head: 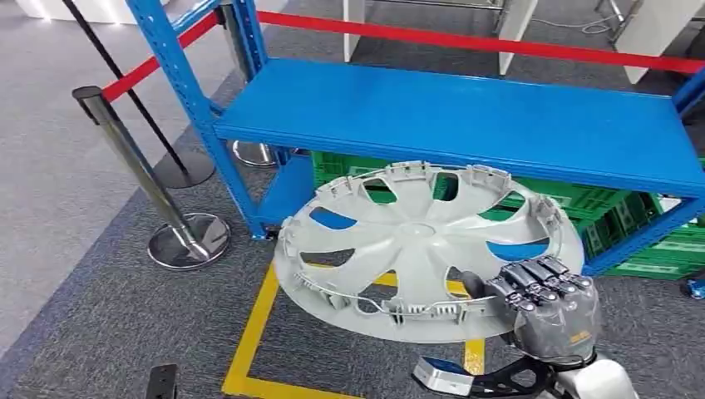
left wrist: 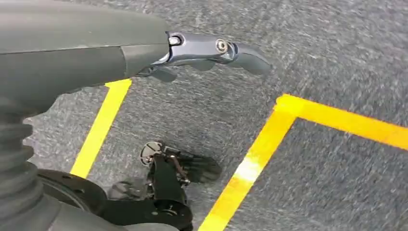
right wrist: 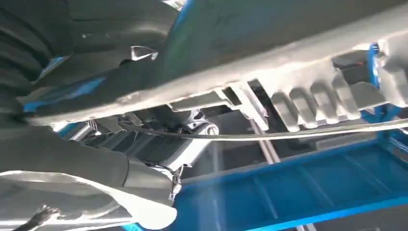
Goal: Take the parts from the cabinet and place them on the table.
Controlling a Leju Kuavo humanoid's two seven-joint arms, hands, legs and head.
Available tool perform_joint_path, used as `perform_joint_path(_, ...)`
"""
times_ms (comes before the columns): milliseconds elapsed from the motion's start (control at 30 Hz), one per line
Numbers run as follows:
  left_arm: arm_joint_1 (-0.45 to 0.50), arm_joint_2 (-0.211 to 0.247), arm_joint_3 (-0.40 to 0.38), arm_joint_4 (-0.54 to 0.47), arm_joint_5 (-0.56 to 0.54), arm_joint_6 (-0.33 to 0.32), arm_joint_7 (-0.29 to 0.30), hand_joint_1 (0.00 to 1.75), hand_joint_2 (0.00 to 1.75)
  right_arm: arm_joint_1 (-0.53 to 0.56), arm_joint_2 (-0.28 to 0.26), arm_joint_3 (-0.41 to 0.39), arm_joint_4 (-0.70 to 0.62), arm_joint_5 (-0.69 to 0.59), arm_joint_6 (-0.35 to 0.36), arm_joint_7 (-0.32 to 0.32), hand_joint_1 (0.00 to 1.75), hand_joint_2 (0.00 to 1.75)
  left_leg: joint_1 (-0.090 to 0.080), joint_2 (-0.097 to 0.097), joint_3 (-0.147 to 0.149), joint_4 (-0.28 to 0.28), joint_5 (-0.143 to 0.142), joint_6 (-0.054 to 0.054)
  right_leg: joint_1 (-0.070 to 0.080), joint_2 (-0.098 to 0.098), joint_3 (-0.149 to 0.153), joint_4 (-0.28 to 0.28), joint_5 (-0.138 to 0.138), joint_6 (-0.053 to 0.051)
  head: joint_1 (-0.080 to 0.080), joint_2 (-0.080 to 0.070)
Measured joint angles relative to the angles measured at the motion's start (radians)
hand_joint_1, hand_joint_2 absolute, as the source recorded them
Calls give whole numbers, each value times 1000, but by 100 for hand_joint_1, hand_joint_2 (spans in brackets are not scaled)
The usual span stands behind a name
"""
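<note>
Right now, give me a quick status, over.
Right hand grips the wheel cover by its rim, clear of the blue shelf. Left hand hangs empty. Stanchion stands left.

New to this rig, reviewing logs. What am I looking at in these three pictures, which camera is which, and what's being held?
It is a two-legged humanoid robot with two arms and many-fingered hands. The head view looks forward and down from high on its body. There the right hand grips the rim of a grey wheel cover, its fingers curled over the edge, holding it in front of a blue shelf rack. Green crates sit on the rack's lower level; a stanchion with red tape stands to the side. The right wrist view, from close behind that hand, shows the cover's ribbed back. The left wrist view looks down at grey carpet with yellow floor tape; the left hand holds nothing.
</note>
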Motion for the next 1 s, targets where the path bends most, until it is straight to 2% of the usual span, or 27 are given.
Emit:
perform_joint_path(33, 0, -1, 0, 0, 1, 2, 0, 0, 175, -4, 0, 0, 0, -5, 0, -5, 175, 175, 1, -11, -1, 6, -3, -4, -3, 27, 32, -83, 38, -1, 0, 0)
perform_joint_path(67, -1, -1, 0, 0, 3, 2, 0, 0, 175, -11, 0, 2, 3, -9, 0, -15, 175, 175, -4, -20, -9, 11, -4, -10, -6, 69, 41, -96, 18, -1, -1, 0)
perform_joint_path(100, -4, -1, 0, 0, 6, 5, -2, 0, 175, -16, 0, 3, 2, -16, 0, -23, 175, 175, -1, -32, -21, 21, -2, -13, -8, 64, 55, -115, 14, -4, -1, 0)
perform_joint_path(167, 1, -1, 0, 0, 7, 9, -5, 0, 175, -23, 0, 9, 4, -29, 0, -45, 175, 175, 5, -49, -30, 20, 7, -27, -1, 48, 49, -103, 17, -8, -1, 0)
perform_joint_path(200, 4, 0, 0, 0, 8, 13, -7, 0, 175, -30, 0, 10, 6, -36, 0, -60, 175, 175, 3, -61, -31, 20, 8, -31, -4, 36, 50, -107, 20, -15, -3, 0)
perform_joint_path(233, 6, 2, 0, 0, 9, 16, -10, 0, 175, -36, 2, 12, 8, -41, 0, -72, 175, 175, 4, -54, -35, 28, -1, -33, -12, 21, 53, -112, 24, -22, 0, 0)
perform_joint_path(267, 6, -1, 0, 0, 9, 20, -13, 0, 175, -42, 2, 12, 10, -44, 0, -81, 175, 175, -2, -3, -49, 59, -25, -41, -10, 13, 53, -112, 24, -27, -8, 0)
perform_joint_path(300, 3, -1, 0, 0, 9, 22, -15, 0, 175, -48, 5, 14, 11, -48, 0, -90, 175, 175, 0, 30, -77, 120, -60, -49, -9, -1, 52, -112, 24, -30, -15, 0)
perform_joint_path(333, 2, -1, 0, 0, 9, 23, -16, 0, 175, -51, 7, 15, 13, -52, 0, -98, 175, 175, 4, 46, -111, 196, -95, -53, -6, -15, 52, -111, 23, -31, -13, 0)
perform_joint_path(367, 1, -1, 0, 0, 9, 27, -17, 0, 175, -58, 10, 16, 16, -60, 0, -109, 175, 175, 7, 53, -145, 275, -127, -56, -5, -30, 51, -111, 22, -32, -14, 0)
perform_joint_path(400, 3, -2, 0, 0, 10, 31, -18, 0, 175, -66, 13, 17, 20, -66, 0, -122, 175, 175, 9, 55, -166, 325, -139, -58, -4, -44, 51, -111, 22, -33, -14, 0)
perform_joint_path(433, 5, -2, 1, 0, 11, 32, -21, 0, 175, -70, 15, 18, 23, -74, 0, -134, 175, 175, 10, 55, -161, 319, -125, -58, -3, -57, 53, -111, 21, -33, -14, 0)
perform_joint_path(467, 7, -3, 1, 0, 11, 33, -29, 0, 175, -73, 18, 19, 27, -80, 0, -146, 175, 175, 10, 58, -135, 270, -89, -56, -3, -69, 53, -111, 20, -33, -14, 0)
perform_joint_path(500, 8, -3, 1, 0, 9, 33, -35, 0, 175, -78, 20, 22, 30, -84, 0, -155, 175, 175, 9, 64, -94, 190, -47, -53, -2, -80, 55, -111, 19, -33, -14, 0)
perform_joint_path(533, 7, -2, 1, 0, 8, 34, -37, 0, 175, -87, 23, 26, 33, -89, 0, -161, 175, 175, 6, 85, -46, 98, -5, -46, -2, -89, 58, -111, 18, -31, -14, 0)
perform_joint_path(567, 5, -2, 0, 0, 7, 38, -37, 0, 175, -95, 27, 30, 35, -93, 0, -167, 175, 175, -2, 132, -16, 35, -4, -39, -1, -98, 58, -111, 17, -29, -14, 0)
perform_joint_path(600, 0, -3, 0, 0, 7, 41, -37, 0, 175, -101, 28, 34, 39, -96, 0, -168, 175, 175, -15, 144, -11, 16, -10, -32, 7, -107, 54, -108, 15, -24, -15, 0)
perform_joint_path(700, 11, -4, 1, 0, 10, 46, -42, 0, 175, -121, 35, 43, 47, -98, 0, -174, 175, 175, -16, 114, -22, 18, -8, -20, 7, -138, 60, -116, 16, -11, -12, 0)
perform_joint_path(733, 14, -4, 1, 0, 9, 49, -42, 0, 175, -123, 36, 47, 47, -99, 0, -174, 175, 175, -9, 103, -16, 5, 0, -9, 7, -142, 58, -116, 9, -4, -13, 0)
perform_joint_path(767, 19, -8, 1, 0, 7, 53, -43, 0, 175, -127, 36, 49, 48, -92, 0, -172, 175, 175, -5, 93, -16, 1, 4, -4, 2, -81, 47, -97, -10, 1, -7, 0)
perform_joint_path(800, 21, -9, 1, 0, 5, 57, -46, 0, 175, -129, 37, 50, 47, -87, 0, -169, 175, 175, -3, 82, -18, 1, 6, 2, 0, -37, 23, -39, -44, 1, -5, 0)
perform_joint_path(833, 26, -12, 1, 0, -1, 60, -52, 0, 175, -126, 37, 50, 47, -83, 0, -169, 175, 175, -4, 70, -19, 2, 6, 4, -1, -19, -14, 42, -83, 2, -2, 0)
perform_joint_path(867, 33, -19, 1, 0, -4, 64, -56, 0, 175, -118, 37, 49, 45, -82, 0, -178, 175, 175, -5, 57, -19, 2, 6, 5, 0, -13, -55, 128, -118, 4, -1, 0)
perform_joint_path(900, 40, -23, 1, 0, -10, 65, -56, 0, 175, -110, 37, 48, 43, -82, 0, -188, 175, 175, -6, 44, -19, 3, 6, 5, 1, -11, -86, 187, -134, 5, -2, 0)
perform_joint_path(933, 49, -26, 1, 0, -12, 65, -56, 0, 175, -100, 38, 45, 42, -81, 0, -201, 175, 175, -6, 30, -19, 4, 5, 5, 2, -11, -97, 197, -122, 5, -2, 0)
perform_joint_path(967, 59, -30, 1, 0, -10, 64, -56, 0, 175, -89, 38, 40, 39, -82, 0, -219, 175, 175, -6, 15, -19, 7, 5, 5, 2, -11, -82, 154, -81, 3, -1, 0)
perform_joint_path(1000, 66, -31, 2, 0, -3, 64, -56, 0, 175, -82, 39, 37, 36, -82, 0, -232, 175, 175, -5, 0, -18, 9, 5, 4, 1, -8, -49, 76, -33, 1, -1, 0)
